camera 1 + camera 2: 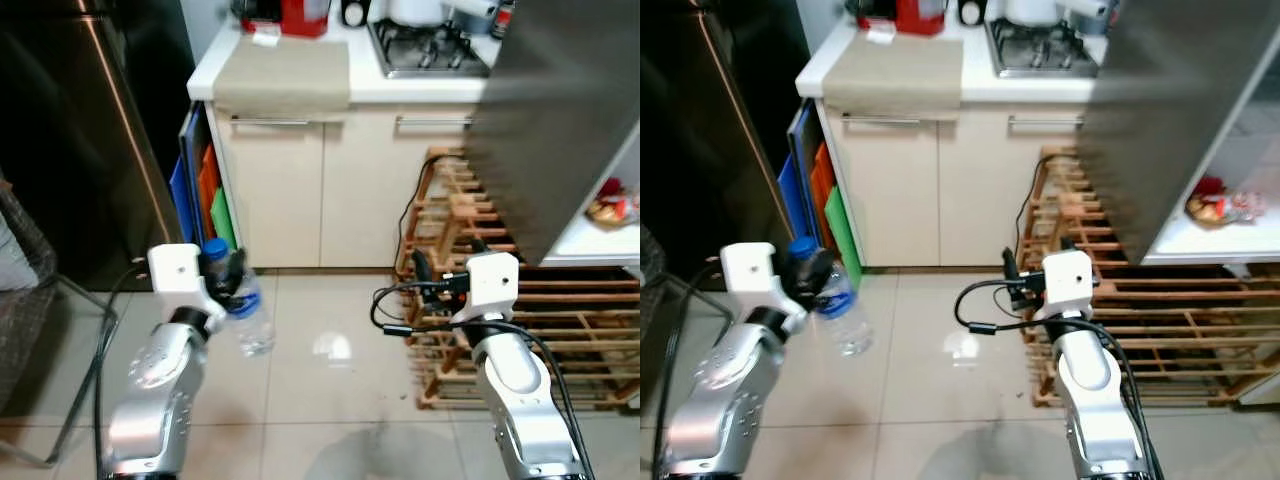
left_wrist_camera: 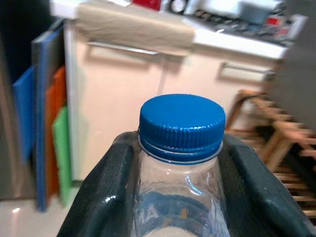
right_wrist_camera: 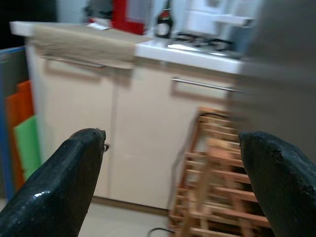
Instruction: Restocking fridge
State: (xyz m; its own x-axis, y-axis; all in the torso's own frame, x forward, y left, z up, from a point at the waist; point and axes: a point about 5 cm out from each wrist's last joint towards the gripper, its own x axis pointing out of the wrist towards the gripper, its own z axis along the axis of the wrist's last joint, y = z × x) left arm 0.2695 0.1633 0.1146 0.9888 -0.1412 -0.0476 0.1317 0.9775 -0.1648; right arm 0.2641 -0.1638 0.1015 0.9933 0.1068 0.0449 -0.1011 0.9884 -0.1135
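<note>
Gripping a water bottle [image 1: 243, 310] (blue cap) by its neck, the left gripper [image 2: 180, 163] hangs above the floor [image 1: 320, 390]. The right gripper [image 3: 180, 182] gapes wide, holding nothing.

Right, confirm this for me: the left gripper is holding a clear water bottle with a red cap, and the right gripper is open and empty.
One detail is wrong: the cap is blue, not red, as the left wrist view shows plainly. The rest stands: the left gripper is shut on the clear water bottle, and the right gripper is open with nothing between its fingers.
</note>
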